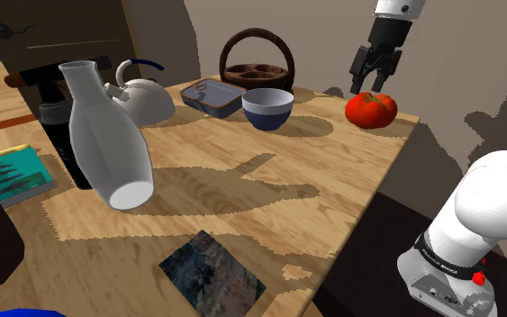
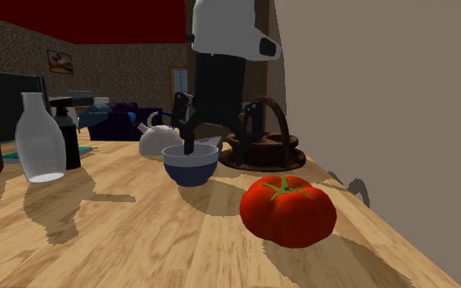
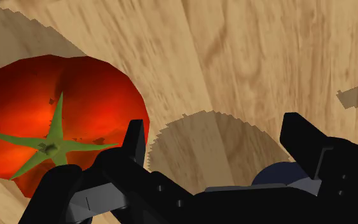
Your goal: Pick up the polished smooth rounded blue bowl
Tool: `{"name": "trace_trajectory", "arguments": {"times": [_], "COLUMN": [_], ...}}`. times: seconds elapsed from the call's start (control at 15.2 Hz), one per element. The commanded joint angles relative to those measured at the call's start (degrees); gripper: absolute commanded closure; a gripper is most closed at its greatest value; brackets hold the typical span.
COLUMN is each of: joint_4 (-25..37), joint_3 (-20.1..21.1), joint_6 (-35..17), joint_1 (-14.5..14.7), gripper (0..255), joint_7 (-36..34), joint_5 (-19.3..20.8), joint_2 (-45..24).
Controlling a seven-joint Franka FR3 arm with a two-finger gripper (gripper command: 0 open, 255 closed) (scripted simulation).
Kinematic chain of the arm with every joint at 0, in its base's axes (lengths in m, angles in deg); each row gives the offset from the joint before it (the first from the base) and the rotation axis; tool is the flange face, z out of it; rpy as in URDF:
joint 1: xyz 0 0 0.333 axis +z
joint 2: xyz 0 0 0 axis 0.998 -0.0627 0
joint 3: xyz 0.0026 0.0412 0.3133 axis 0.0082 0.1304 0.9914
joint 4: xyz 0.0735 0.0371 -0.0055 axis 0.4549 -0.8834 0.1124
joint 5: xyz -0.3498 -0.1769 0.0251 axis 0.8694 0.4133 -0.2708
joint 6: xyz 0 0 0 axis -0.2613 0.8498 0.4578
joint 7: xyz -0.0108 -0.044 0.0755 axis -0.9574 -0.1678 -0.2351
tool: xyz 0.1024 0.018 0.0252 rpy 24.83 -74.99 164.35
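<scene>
My all-black 2-finger hand [image 1: 373, 86] hangs in the air above the far right corner of the light wooden tabletop [image 1: 242, 207], as the shoulder view has it. Its fingers stand wide apart and hold nothing. In the wrist view, only bare wood and a round shadow lie between them. Right under the hand sits a glossy red tomato with a green star-shaped stalk [image 1: 371, 109], and in the wrist view it lies just beside 1 finger [image 3: 135, 137], not between the 2.

The smooth rounded blue bowl with a pale inside [image 1: 267, 108] stands upright on the tabletop. It is to the shoulder view's left of the tomato and apart from it, near the far edge. Behind the bowl is a dark brown round basket with an arched handle [image 1: 257, 67]. A flat blue-grey rectangular dish [image 1: 211, 96] lies just beside the bowl on the left. Further left stand a white kettle [image 1: 143, 99] and a tall white carafe [image 1: 107, 135].
</scene>
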Motion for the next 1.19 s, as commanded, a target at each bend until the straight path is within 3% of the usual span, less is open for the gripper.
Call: {"name": "trace_trajectory", "arguments": {"times": [0.0,0.59,1.12], "joint_4": [0.0,11.68,27.27], "joint_3": [0.0,1.94,3.09], "joint_6": [0.0,-7.63,-9.69], "joint_1": [0.0,1.47,2.41], "gripper": [0,0,0], "joint_7": [0.0,-2.58,-4.77], "joint_5": [0.0,-2.53,-3.84], "joint_2": [0.0,-20.17,-38.52]}}
